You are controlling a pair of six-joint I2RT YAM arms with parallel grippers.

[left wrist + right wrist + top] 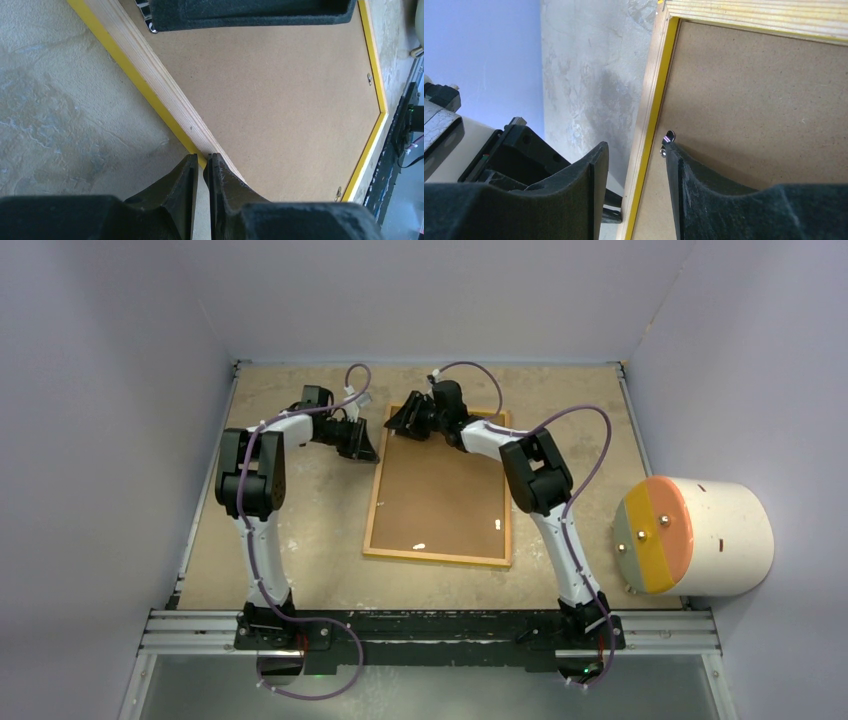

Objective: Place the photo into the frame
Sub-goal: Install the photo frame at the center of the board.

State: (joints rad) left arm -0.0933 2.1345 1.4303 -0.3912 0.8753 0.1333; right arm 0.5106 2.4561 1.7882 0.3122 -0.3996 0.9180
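Between your left fingers [172, 195], nearly closed, sits the frame [150, 85] rim; your right fingers [574, 195] straddle it half-open; backing board [280, 100] seated, photo unseen.

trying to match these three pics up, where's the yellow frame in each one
top external: the frame lies back up in the centre of the picture.
left wrist: its rail runs diagonally from top left into the left gripper.
right wrist: its rail runs up the middle, between the right gripper fingers.
shared landmark: the brown backing board inside it.
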